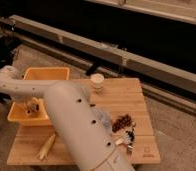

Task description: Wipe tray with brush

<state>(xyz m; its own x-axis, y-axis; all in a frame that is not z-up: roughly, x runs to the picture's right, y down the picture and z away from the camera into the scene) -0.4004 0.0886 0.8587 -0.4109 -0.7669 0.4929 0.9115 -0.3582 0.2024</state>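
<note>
The yellow-orange tray [50, 75] stands on the left end of the wooden table [122, 100]. My white arm fills the foreground, reaches left, bends at the elbow and comes down into the tray. The gripper [31, 108] sits low inside the tray near its left front wall. It is shut on a small tan-and-dark block, the brush [33, 111], which rests against the tray floor. The arm hides part of the tray's right side.
A pale paper cup [97, 81] stands at the table's back edge. A dark reddish cluster [122, 122] and a black-and-white handled brush [127, 140] lie at the right front. A yellow elongated object [47, 146] lies at the left front. A long rail runs behind.
</note>
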